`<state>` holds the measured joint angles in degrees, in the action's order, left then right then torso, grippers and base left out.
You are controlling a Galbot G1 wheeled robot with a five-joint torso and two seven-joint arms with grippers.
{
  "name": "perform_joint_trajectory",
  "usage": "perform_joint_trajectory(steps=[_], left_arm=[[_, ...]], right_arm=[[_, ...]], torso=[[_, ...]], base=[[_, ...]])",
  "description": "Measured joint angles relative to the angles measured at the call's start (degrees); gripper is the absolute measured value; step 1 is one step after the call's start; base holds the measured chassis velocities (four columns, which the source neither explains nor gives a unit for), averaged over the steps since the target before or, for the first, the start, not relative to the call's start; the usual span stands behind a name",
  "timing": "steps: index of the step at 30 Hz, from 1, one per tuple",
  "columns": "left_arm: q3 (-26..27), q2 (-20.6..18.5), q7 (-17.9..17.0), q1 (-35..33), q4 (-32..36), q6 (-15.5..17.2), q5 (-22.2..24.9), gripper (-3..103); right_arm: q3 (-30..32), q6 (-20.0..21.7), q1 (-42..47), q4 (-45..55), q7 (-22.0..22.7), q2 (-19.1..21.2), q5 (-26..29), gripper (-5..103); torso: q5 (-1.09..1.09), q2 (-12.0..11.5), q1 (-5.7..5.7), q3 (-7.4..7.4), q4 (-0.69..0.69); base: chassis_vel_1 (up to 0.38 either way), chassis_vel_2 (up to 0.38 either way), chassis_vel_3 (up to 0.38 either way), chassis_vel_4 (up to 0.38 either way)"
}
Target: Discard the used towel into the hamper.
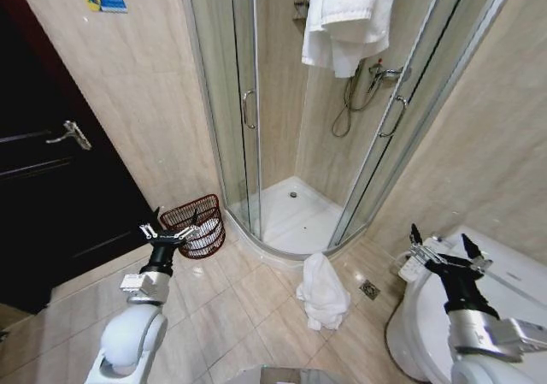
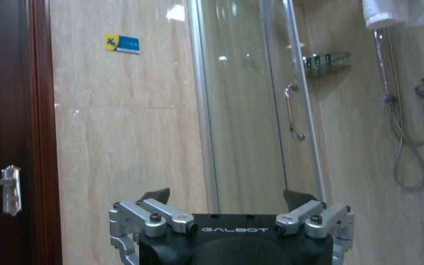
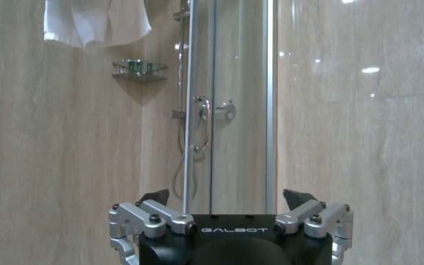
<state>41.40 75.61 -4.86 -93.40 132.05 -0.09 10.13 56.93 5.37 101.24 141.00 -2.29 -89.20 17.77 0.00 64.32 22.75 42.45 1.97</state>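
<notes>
Bathroom floor, towel (image 1: pixel 323 292), hamper (image 1: pixel 197 224) beside shower

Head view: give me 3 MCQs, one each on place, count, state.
1. Where is the crumpled towel?
A. on the floor tiles by the shower tray
B. inside the hamper
C. on the toilet

2. How many white towels show, floor and hanging?
A. one
B. two
C. four

3. How are the left gripper and right gripper?
A. both open
B. both shut on towels
C. left shut on the hamper

Key: 1 A, it lies on the tiles before the shower tray, apart from the hamper; 2 B, one on the floor, one hanging towel over the shower; 3 A, fingers spread, nothing between them.
</notes>
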Motion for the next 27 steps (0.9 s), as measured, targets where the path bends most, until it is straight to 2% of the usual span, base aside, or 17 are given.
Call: perform_joint_trajectory(steps=[27], left_arm=[[-0.5, 0.14, 0.05, -0.27, 0.11, -0.39, -0.16, 100]], right_arm=[[0.02, -0.58, 1.06, 1.21, 0.14, -0.55, -0.02, 100]], torso=[[0.0, 8.14, 3.65, 4.51, 0.0]], base=[[0.0, 0.0, 0.0, 0.0]])
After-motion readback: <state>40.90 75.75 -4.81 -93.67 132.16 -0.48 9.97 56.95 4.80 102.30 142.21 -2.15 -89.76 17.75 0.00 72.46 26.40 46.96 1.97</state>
